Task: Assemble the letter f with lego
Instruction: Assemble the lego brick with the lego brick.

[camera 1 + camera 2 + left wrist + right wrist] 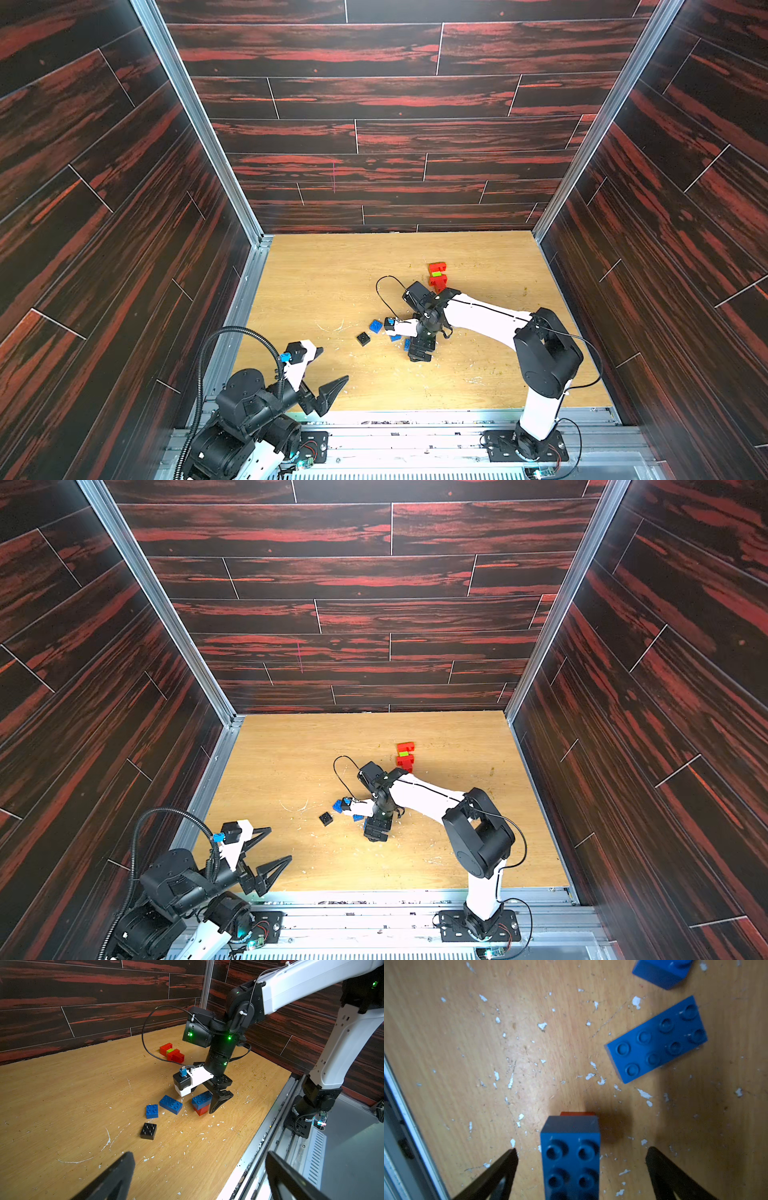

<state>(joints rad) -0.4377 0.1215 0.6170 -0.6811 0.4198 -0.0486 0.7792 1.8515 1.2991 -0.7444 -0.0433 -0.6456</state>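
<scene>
Clearly, the right gripper (582, 1149) stands wide open and points down at the table (316, 282). Between its 2 black fingers (500, 1169) is a blue oblong brick (570, 1159), studs up, which sits on top of a red brick (202, 1110). A gap shows on each side of it, so the fingers do not touch it, and the stack of 2 rests on the table by itself.

Just beside this stack lies a second blue oblong brick (170, 1104), flat with the studs up. Next to that one lies a blue square brick (152, 1111). A black square brick (148, 1130) lies near them but apart, on the side toward the left arm. Many small white flecks (543, 1026) are scattered on the wood around these bricks.

Farther away, toward the back wall, a short row of red bricks (437, 276) lies on the table with 1 lime green brick (170, 1050) in its middle, well apart from the blue ones.

In both top views the left gripper (334, 364) is also wide open and holds nothing. It hovers near the front left corner of the table, well apart from all the bricks.
</scene>
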